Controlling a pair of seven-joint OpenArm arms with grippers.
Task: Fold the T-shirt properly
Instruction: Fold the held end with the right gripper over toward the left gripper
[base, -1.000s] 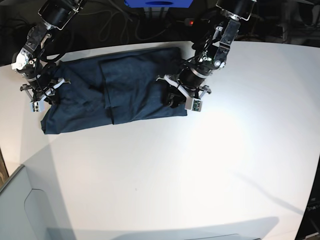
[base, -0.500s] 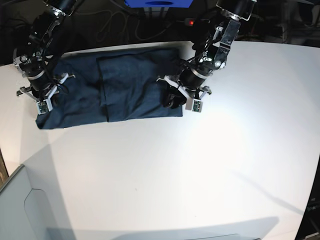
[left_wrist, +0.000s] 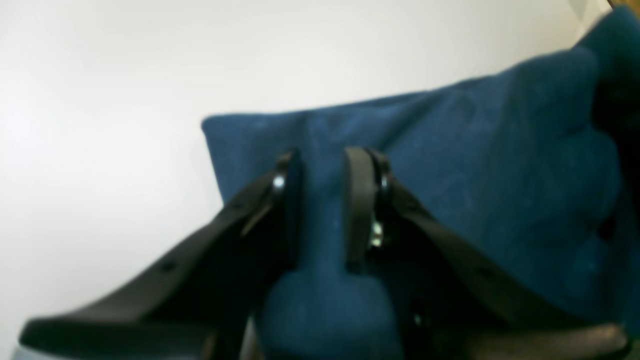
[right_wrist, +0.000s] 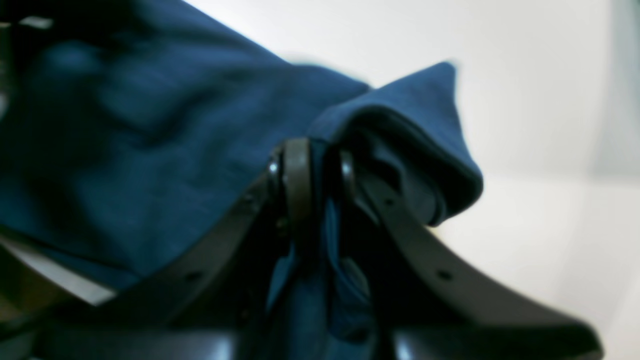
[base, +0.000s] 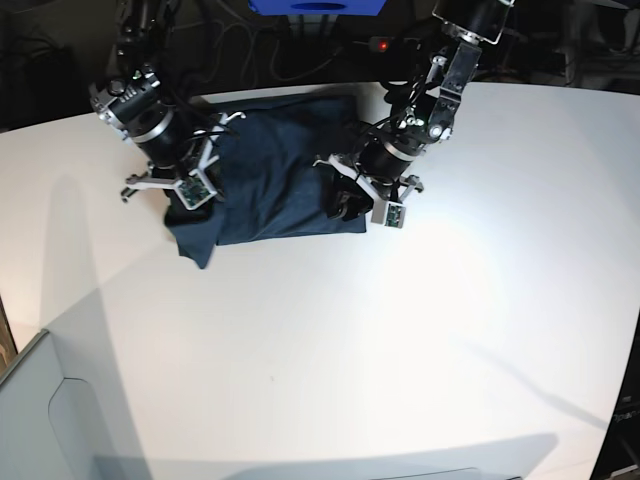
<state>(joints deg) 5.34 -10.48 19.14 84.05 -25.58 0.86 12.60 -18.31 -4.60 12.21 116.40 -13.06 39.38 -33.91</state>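
My right gripper (right_wrist: 320, 170) has its jaws drawn nearly together on a bunched edge of the T-shirt (base: 285, 180); in the right wrist view the navy cloth is pinched between the pads and a loose corner flops over beyond them. In the base view this gripper (base: 180, 195) stands at the garment's near-left end, with a tail of cloth hanging down from the lifted edge to the table (base: 330, 340).

My left gripper (left_wrist: 322, 200) has its jaws parted a little, and the same cloth lies flat beneath them, so I judge it to be holding nothing. In the base view it (base: 365, 205) sits at the shirt's right end, hovering above the cloth.

The T-shirt lies toward the far side of the white table, already partly doubled over, spanning the space between both grippers.

Risks, as I judge them:
- The right pinch holds several layers unevenly; one layer could slip out and spoil the fold line.
- The drooping corner may tuck under the fold and leave a lump.
- As the left gripper isn't holding the cloth, pulling from the right could drag the whole shirt instead of folding it.

Containers: none that I can identify on the table. A pale grey surface shows at the near-left corner of the base view; I cannot tell what it is.
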